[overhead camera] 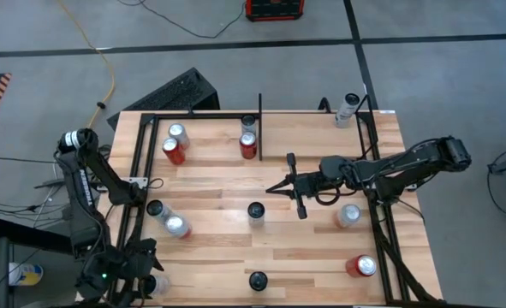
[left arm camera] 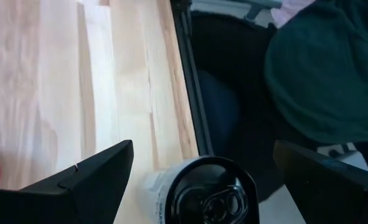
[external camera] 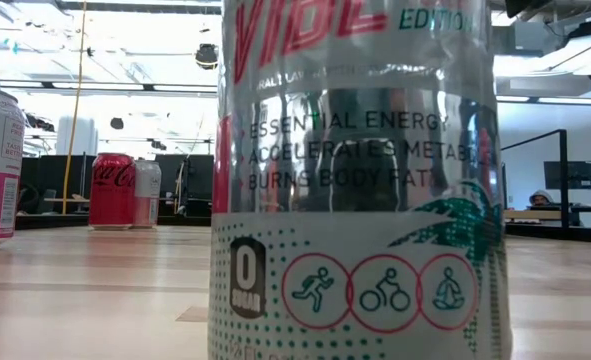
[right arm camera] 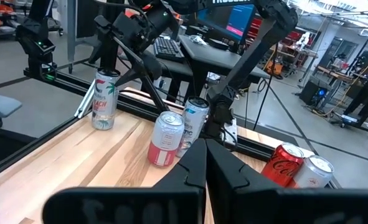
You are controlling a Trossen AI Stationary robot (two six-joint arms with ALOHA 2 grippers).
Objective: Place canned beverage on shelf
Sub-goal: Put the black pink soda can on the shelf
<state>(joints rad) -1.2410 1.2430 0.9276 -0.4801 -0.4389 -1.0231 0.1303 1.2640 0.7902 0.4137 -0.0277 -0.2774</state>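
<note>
While cans crowd the shelf (overhead camera: pixel 218 184), the left pincer (overhead camera: pixel 141 278) straddles one.

My table top (overhead camera: pixel 218 184) is pale striped wood with a black frame (overhead camera: pixel 139 154). There's a red cola can (external camera: pixel 112 190), and a silver can (external camera: pixel 355 180) with teal palm print and red icons.

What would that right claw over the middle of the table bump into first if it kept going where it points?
Probably the pale can with the silver top, one of a pair near the left edge of the shelf; the right gripper aims about there, though its height is unclear.
</note>
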